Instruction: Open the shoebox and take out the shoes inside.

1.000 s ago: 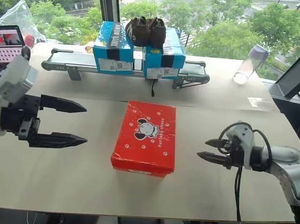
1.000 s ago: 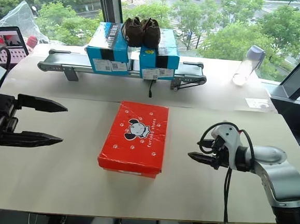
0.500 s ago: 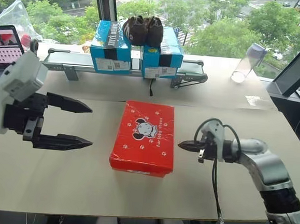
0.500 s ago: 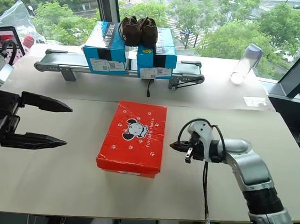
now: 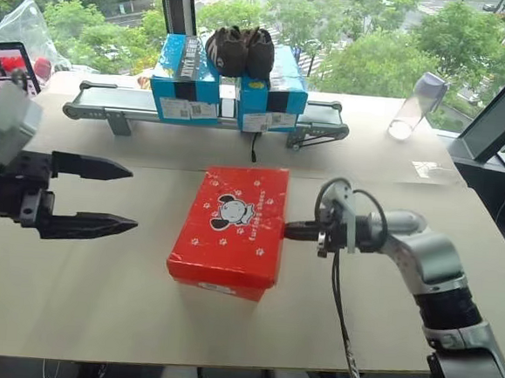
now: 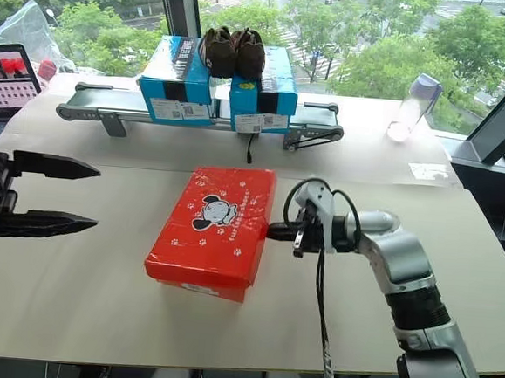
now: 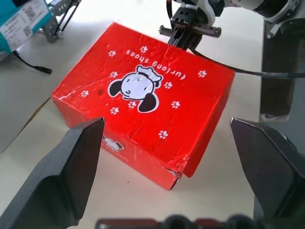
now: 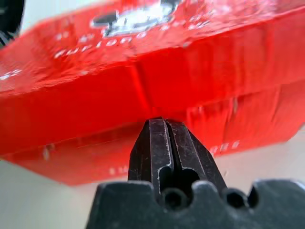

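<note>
Right wrist view, right fingers clenched, tips against shoebox side, left fingers spread wide, empty.

Beige table by big window w/ daylight, trees outside

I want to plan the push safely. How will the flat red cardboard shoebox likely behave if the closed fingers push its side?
The flat red cardboard shoebox lies low and wide, so it will probably slide or turn, not tip. Its skewed position fits that. The creased wall by the right gripper may dent a little.
</note>
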You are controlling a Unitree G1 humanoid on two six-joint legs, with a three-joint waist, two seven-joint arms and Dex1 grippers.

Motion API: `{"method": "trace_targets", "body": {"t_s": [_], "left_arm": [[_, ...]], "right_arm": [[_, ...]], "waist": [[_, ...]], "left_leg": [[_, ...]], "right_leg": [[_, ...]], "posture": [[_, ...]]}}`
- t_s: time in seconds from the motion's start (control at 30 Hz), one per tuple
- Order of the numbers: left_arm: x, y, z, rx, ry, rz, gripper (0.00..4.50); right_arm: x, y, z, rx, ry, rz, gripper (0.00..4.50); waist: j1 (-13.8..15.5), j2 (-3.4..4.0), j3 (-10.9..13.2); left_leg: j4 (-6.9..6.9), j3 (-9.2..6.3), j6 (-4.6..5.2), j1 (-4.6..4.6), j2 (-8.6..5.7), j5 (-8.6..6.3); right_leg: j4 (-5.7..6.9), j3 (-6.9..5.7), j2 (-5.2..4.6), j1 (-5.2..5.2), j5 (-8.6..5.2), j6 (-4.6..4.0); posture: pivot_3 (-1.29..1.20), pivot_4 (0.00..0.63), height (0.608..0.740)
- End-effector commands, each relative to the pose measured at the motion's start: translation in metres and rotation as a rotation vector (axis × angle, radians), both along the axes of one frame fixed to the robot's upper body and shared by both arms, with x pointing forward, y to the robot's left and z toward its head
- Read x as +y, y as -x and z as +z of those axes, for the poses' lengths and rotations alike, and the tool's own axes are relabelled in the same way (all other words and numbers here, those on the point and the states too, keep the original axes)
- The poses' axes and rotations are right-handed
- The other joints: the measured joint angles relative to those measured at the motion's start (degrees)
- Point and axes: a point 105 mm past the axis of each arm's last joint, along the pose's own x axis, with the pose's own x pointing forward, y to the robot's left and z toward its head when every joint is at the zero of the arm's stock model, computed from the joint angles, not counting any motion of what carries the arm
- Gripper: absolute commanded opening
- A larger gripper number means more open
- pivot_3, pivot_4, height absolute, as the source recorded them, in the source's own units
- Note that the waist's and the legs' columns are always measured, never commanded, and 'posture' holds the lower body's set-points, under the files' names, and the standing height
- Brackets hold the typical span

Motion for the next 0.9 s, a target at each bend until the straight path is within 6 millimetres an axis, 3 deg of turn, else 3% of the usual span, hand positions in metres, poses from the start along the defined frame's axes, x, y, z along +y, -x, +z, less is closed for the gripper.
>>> {"method": "trace_targets", "body": {"t_s": [0.03, 0.27, 0.43, 0.57, 0.73, 0.9], "left_arm": [[0.007, 0.008, 0.003, -0.032, -0.012, 0.017, 4.50], [0.010, 0.022, 0.010, -0.063, -0.001, 0.039, 4.50], [0.001, 0.043, 0.031, -0.119, 0.032, 0.017, 4.50], [-0.011, 0.064, 0.053, -0.149, 0.037, -0.022, 4.50], [-0.019, 0.076, 0.063, -0.156, 0.025, -0.017, 4.50], [-0.023, 0.076, 0.057, -0.123, 0.008, -0.016, 4.50]], "right_arm": [[0.018, 0.004, 0.036, -0.071, -0.070, 0.090, 0.05], [0.060, 0.000, 0.071, -0.136, -0.132, 0.200, 0.05], [0.103, -0.012, 0.089, -0.203, -0.186, 0.229, 0.05], [0.133, -0.020, 0.084, -0.246, -0.179, 0.246, 0.05], [0.158, -0.024, 0.071, -0.267, -0.152, 0.255, 0.05], [0.158, -0.030, 0.067, -0.302, -0.119, 0.221, 0.05]], "waist": [[-0.21, 0.01, 0.01], [-0.16, 0.01, 0.01], [-0.22, 0.01, 0.01], [-0.74, -0.06, 0.03], [-1.06, -0.08, 0.05], [-1.48, -0.07, 0.06]], "left_leg": [[-0.01, 0.00, 0.00, 0.01, 0.02, 0.00], [-0.07, 0.00, 0.00, 0.01, 0.09, 0.00], [-0.11, 0.00, 0.00, 0.01, 0.11, 0.00], [-0.11, -0.01, -0.01, 0.02, 0.13, 0.00], [-0.15, -0.03, -0.02, 0.02, 0.08, -0.01], [-0.18, -0.04, -0.03, 0.05, 0.11, 0.00]], "right_leg": [[0.00, -0.01, 0.01, 0.00, 0.00, -0.01], [0.01, -0.01, 0.07, -0.05, 0.03, -0.09], [0.02, -0.03, 0.07, -0.08, 0.04, -0.12], [0.04, -0.04, 0.09, -0.08, 0.04, -0.12], [0.05, -0.06, 0.05, -0.06, 0.03, -0.11], [0.06, -0.06, 0.07, -0.06, 0.04, -0.12]], "posture": [[0.00, 0.150, 0.740], [0.00, 0.150, 0.740], [0.00, 0.150, 0.740], [0.00, 0.150, 0.740], [0.00, 0.150, 0.740], [0.00, 0.150, 0.740]]}}
